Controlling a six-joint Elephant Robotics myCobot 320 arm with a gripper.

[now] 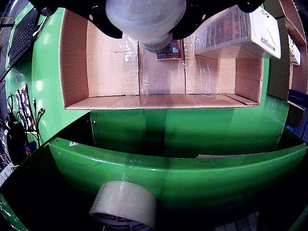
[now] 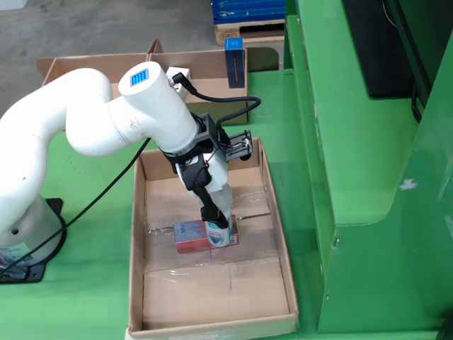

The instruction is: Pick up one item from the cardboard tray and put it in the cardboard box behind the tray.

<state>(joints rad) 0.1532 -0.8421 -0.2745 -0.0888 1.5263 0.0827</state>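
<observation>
I read the fixed overhead view left to right. White myCobot arm (image 2: pixel 85 120) comes in from the left, base on the green table (image 2: pixel 78 297). Behind it sits a shallow cardboard box (image 2: pixel 205 67) with a blue-topped dark carton (image 2: pixel 235 62) standing at its right end. The arm bends down into the open brown cardboard tray (image 2: pixel 279 234), which has clear tape strips across its floor. The black gripper (image 2: pixel 216 225) sits right over the small red-and-blue packet (image 2: pixel 191 237) lying flat near the tray's middle; a white bottle is held between its fingers, touching the packet's right part. The jaws are pinching the bottle in both views.

Wrist view, left to right: black keyboard (image 1: pixel 21 36) at the far left, then the tray wall (image 1: pixel 74 57), the same packet (image 1: pixel 169 52) partly hidden under the white bottle, a white printed box (image 1: pixel 240 31) tilted at top right. A roll of clear packing tape (image 1: pixel 124 206) sits at the bottom.
</observation>
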